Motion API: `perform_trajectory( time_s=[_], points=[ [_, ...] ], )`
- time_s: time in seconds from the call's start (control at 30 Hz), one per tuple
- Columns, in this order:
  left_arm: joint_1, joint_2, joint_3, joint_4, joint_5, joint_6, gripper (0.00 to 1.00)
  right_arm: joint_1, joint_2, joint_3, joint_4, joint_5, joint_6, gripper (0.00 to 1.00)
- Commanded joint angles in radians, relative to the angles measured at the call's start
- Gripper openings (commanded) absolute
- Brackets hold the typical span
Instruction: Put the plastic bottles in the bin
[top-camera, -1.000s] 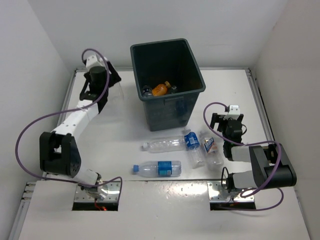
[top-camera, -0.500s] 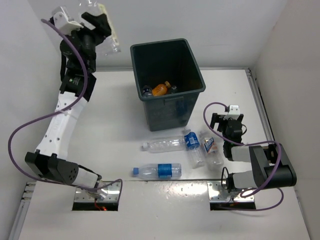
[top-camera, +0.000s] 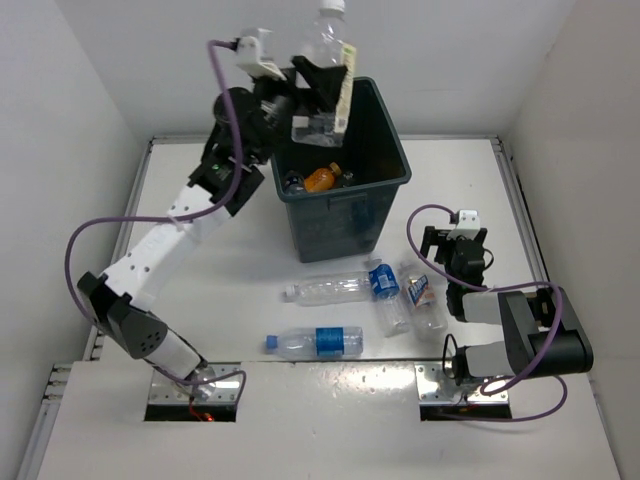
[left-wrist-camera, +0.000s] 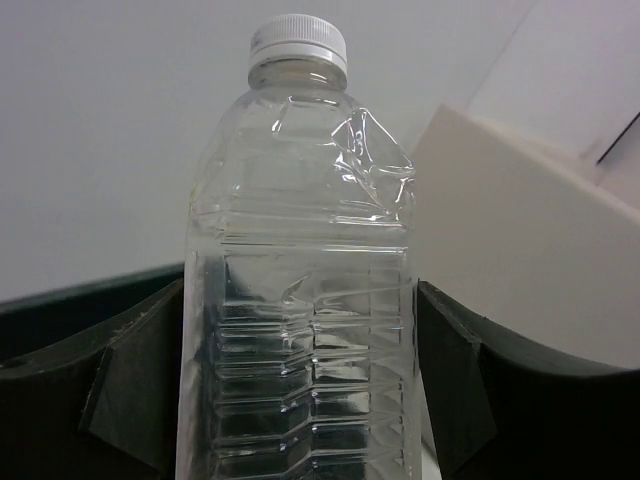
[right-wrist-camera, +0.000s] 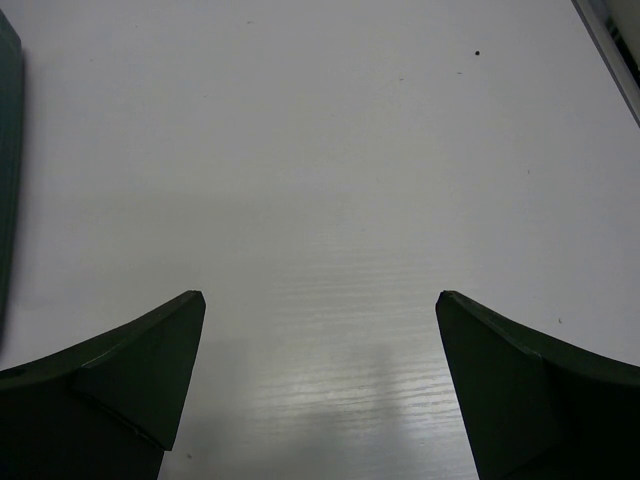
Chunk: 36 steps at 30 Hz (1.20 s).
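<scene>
L tool (top-camera: 325, 95) is clenched round the capped bottle (top-camera: 322, 45): clear, pale label down one side, white cap. It's upright, cap up, hoisted above the bin (top-camera: 335, 225), over its left-rear part. Wrist view: fingers (left-wrist-camera: 130, 390) press both sides of the body, and the plastic is dented near the shoulder.

Bin stands mid-rear on the counter (top-camera: 240, 260). Inside there's an orange bottle (top-camera: 320, 179) w/ something dark beside it, can't make out what.

Four more lie on their sides on the counter in front of the bin. The unlabelled bottle (top-camera: 325, 288) is nearest the bin wall. The blue bottle (top-camera: 385, 295) is right at its end, and the white-blue bottle (top-camera: 422, 298) is just beside that one. The near bottle (top-camera: 315, 338), also blue-labelled, lies apart, closer to the arm bases.

R tool (top-camera: 455, 240) sits low on the right, near the white-blue bottle. It's released, fingers (right-wrist-camera: 120, 390) spread wide w/ only bare counter between them.
</scene>
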Motion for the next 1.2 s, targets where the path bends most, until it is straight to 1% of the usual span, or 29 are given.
perform_trajectory(
  time_s=[0.0,0.07,0.1,0.17,0.2,0.23,0.3,0.47,0.6,0.63,0.73,0.83,0.87,0.9,0.97,1.0,1.03,1.07,1.1,1.17],
  points=[
    [-0.035,0.028,0.042,-0.048,0.013,0.075,0.72,0.002,-0.019,0.019,0.046,-0.005,0.009,1.0],
    [-0.036,0.028,0.042,-0.061,-0.024,0.095,0.8,0.002,-0.019,0.019,0.046,-0.005,0.009,1.0],
    [-0.008,0.003,0.042,-0.061,-0.038,0.095,0.83,0.002,-0.019,0.019,0.046,-0.005,0.009,1.0],
    [0.026,-0.01,0.042,-0.073,-0.038,0.095,0.85,0.002,-0.019,0.019,0.046,-0.005,0.009,1.0],
    [0.042,-0.026,0.042,-0.073,-0.047,0.095,0.9,0.002,-0.019,0.019,0.046,-0.005,0.009,1.0],
    [0.075,-0.026,0.042,-0.087,-0.047,0.095,0.92,0.002,-0.019,0.019,0.046,-0.005,0.009,1.0],
    [0.119,-0.038,0.042,-0.12,0.001,0.106,1.0,0.002,-0.019,0.019,0.046,-0.005,0.009,1.0],
    [0.152,-0.061,0.024,-0.151,0.077,0.075,1.0,0.002,-0.019,0.019,0.046,-0.005,0.009,1.0],
    [0.152,-0.061,-0.01,-0.117,0.166,0.043,1.0,0.002,-0.019,0.019,0.046,-0.005,0.009,1.0],
    [0.13,-0.061,-0.019,-0.104,0.175,0.043,1.0,0.002,-0.019,0.019,0.046,-0.005,0.009,1.0],
    [0.115,-0.061,-0.019,-0.094,0.175,0.043,1.0,0.002,-0.019,0.019,0.046,-0.005,0.009,1.0],
    [0.115,-0.076,-0.032,-0.108,0.082,0.066,1.0,0.002,-0.019,0.019,0.046,-0.005,0.009,1.0],
    [0.115,-0.089,-0.044,-0.119,0.009,0.078,1.0,0.002,-0.019,0.019,0.046,-0.005,0.009,1.0],
    [0.147,-0.104,-0.061,-0.119,-0.027,0.078,1.0,0.002,-0.019,0.019,0.046,-0.005,0.009,1.0],
    [0.179,-0.142,-0.154,-0.102,-0.124,0.078,1.0,0.002,-0.019,0.019,0.046,-0.005,0.009,1.0],
    [0.216,-0.185,-0.195,-0.072,-0.144,0.078,1.0,0.002,-0.019,0.019,0.046,-0.016,0.009,1.0],
    [0.236,-0.204,-0.281,-0.05,-0.162,0.078,1.0,-0.008,-0.019,0.019,0.046,-0.016,0.009,1.0],
    [0.253,-0.221,-0.323,-0.027,-0.179,0.078,1.0,-0.008,-0.019,0.019,0.046,-0.016,0.009,1.0],
    [0.288,-0.231,-0.353,0.005,-0.213,0.078,1.0,-0.008,-0.019,0.019,0.055,-0.004,0.009,1.0],
    [0.325,-0.231,-0.384,0.005,-0.227,0.069,1.0,0.037,-0.055,0.066,-0.027,0.131,0.023,1.0]
  ],
)
